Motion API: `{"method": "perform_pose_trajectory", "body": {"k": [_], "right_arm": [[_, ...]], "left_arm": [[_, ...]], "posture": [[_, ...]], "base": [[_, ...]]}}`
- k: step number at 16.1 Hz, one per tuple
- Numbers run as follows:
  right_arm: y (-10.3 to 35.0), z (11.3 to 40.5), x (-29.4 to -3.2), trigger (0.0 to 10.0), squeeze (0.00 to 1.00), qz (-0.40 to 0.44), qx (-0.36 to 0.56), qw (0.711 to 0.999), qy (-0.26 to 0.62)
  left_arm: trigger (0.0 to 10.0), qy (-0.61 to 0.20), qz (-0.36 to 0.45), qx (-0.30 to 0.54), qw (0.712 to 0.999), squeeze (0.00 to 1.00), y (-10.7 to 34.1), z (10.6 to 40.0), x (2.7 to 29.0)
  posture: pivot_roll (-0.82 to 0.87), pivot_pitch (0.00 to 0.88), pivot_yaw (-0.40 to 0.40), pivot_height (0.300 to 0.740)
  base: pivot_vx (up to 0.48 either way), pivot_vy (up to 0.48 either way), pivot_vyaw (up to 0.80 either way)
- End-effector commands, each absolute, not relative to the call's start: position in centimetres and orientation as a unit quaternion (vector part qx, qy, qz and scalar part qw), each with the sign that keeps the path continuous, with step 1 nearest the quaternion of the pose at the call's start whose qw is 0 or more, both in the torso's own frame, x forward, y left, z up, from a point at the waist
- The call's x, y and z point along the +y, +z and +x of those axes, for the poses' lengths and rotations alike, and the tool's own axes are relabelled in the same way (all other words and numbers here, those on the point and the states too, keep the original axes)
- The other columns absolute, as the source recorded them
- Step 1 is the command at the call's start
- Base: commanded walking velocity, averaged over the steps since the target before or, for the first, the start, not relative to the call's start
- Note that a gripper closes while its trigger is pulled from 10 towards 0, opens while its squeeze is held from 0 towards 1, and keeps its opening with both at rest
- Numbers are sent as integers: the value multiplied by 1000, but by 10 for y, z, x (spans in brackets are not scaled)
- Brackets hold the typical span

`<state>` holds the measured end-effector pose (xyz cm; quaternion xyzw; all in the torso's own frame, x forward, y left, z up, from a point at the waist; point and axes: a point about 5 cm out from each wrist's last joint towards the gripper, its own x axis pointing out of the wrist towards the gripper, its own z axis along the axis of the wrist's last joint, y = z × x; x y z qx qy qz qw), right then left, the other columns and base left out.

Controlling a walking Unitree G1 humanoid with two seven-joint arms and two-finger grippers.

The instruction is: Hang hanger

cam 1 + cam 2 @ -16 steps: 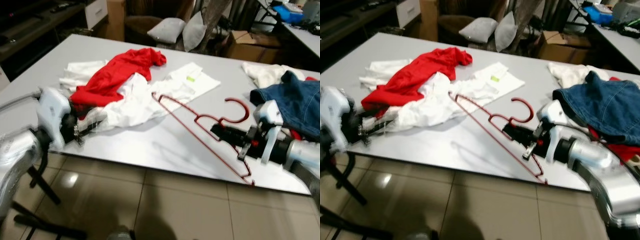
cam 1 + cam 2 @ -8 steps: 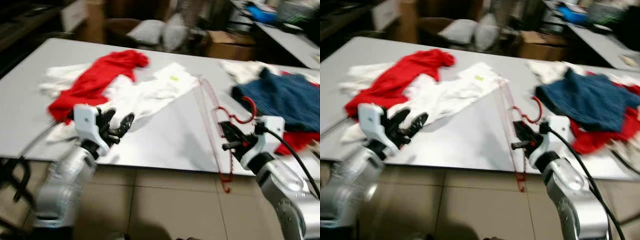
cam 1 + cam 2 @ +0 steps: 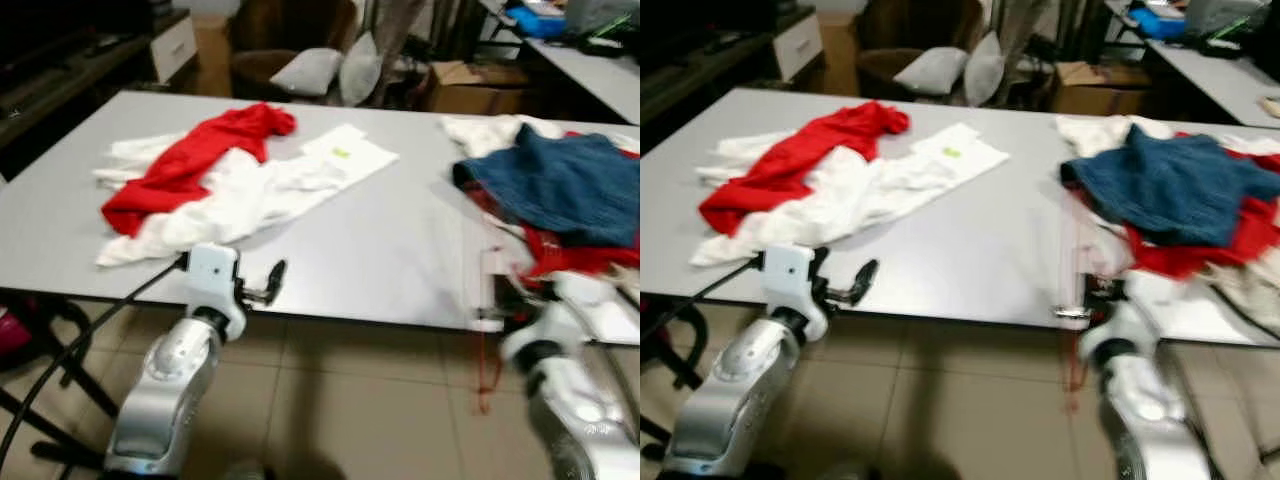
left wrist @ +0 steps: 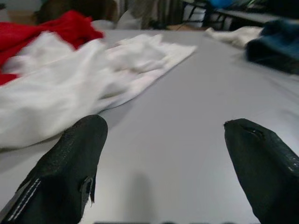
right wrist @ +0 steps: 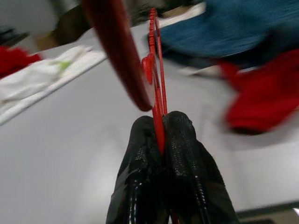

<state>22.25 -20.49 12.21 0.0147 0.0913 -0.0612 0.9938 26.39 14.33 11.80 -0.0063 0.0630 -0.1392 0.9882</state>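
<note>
While the thin red wire hanger (image 5: 155,70) is pinched between the two black fingers of the right gripper (image 5: 161,135), its long axis runs straight out ahead of that gripper, with the thick curved hook (image 5: 116,51) arching close past the wrist camera. From the head views the hanger reads as a faint, blurred red line standing roughly upright at the near right edge of the grey table (image 3: 380,250), its lower end dangling past the edge toward the tiled floor (image 3: 350,410). Exactly how the frame is tilted cannot be told through the blur.

Since the right arm holds the hanger and is therefore the nearer one, the coming move likely depends on turning the hook toward whatever rail it must catch; no rail can be made out.

Out in front at the near table edge, the left gripper (image 4: 163,154) is spread wide with nothing between its fingers, pointing across the bare tabletop.

Beyond it lie a crumpled white garment (image 3: 230,200) with a red shirt (image 3: 200,160) draped over it. On the table's right side sits a blue denim piece (image 3: 570,185) on top of more red cloth (image 3: 565,255).
</note>
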Motion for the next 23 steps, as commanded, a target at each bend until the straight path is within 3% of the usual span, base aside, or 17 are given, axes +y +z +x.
{"method": "perform_pose_trajectory", "body": {"k": [1, 6, 16, 17, 18, 19, 23], "right_arm": [[126, 231, -203, 10000, 0, 4, 78, 996, -42], [134, 228, -205, 10000, 0, -25, 65, 997, -32], [128, 227, -192, 10000, 0, 2, 65, 998, -14], [128, 227, -195, 10000, 0, 1, 65, 998, -28], [128, 227, -196, 10000, 0, -2, 64, 997, -32], [129, 227, -198, 10000, 0, -9, 61, 997, -35], [132, 227, -199, 10000, 0, -21, 55, 998, -34]], "left_arm": [[10000, -121, 6, 61, 991, 1000, 117, 268, 147], [10000, -141, 6, 64, 988, 1000, 112, 269, 135], [10000, -150, 3, 39, 988, 1000, 118, 276, 127], [10000, -153, -4, 32, 988, 635, 120, 278, 125], [10000, -156, -7, 30, 987, 635, 121, 279, 125], [10000, -168, -9, 24, 985, 329, 123, 280, 124], [10000, -181, -6, 15, 983, 310, 125, 282, 122]], "posture": [[-83, 0, -14, 740], [-125, 0, 14, 740], [-107, 0, 9, 740], [-112, 0, 15, 740], [-112, 0, 15, 740], [-120, 0, 22, 740], [-127, 0, 23, 740]], "base": [[0, -458, 0], [0, -453, 0], [0, -383, 0], [0, 0, -738], [0, 0, -738], [0, 0, -800], [62, 0, -600]]}}
